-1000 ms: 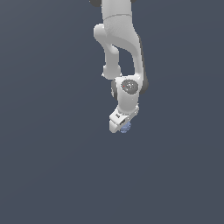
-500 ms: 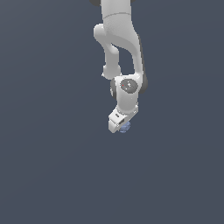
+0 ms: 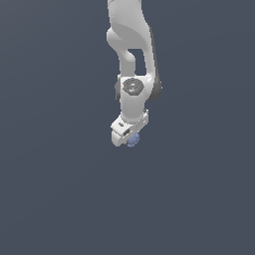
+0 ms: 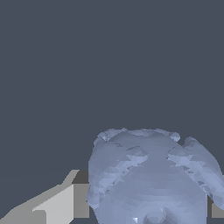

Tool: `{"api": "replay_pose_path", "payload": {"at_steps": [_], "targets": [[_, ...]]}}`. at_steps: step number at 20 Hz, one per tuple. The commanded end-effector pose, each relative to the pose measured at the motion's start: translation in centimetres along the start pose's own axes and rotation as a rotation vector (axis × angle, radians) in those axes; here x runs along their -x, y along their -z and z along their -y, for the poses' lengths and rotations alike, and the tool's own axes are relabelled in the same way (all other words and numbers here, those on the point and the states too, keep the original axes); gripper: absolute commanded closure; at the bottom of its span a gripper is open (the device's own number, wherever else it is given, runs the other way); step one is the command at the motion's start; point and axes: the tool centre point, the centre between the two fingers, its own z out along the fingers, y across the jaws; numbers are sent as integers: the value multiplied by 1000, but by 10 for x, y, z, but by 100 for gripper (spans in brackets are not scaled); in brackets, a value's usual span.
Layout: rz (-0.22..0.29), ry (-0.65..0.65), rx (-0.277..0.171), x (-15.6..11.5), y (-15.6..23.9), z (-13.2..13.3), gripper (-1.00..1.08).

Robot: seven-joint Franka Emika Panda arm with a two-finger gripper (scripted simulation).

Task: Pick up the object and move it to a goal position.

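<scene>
The object [image 3: 132, 141] is a small bumpy pale blue-lavender lump, peeking out under the white gripper [image 3: 128, 138] in the exterior view. In the wrist view the object [image 4: 151, 177] fills the space between the fingers [image 4: 61, 201], which press against its sides. The gripper is shut on the object. The arm hangs down from the top of the exterior view, and most of the lump is hidden behind the hand there.
A plain dark grey-blue surface [image 3: 55, 189] fills the background in both views. No other objects show.
The gripper with the object has shifted slightly upward in the exterior view. It stays shut on the lump.
</scene>
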Motion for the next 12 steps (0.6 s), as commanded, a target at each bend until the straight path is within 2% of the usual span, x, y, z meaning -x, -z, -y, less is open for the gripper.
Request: {"api": "replay_pose_path", "payload": {"at_steps": [1, 12], "targets": [[-1, -1, 0, 14, 18, -15, 108], [-2, 0, -1, 73, 95, -80, 108]]}}
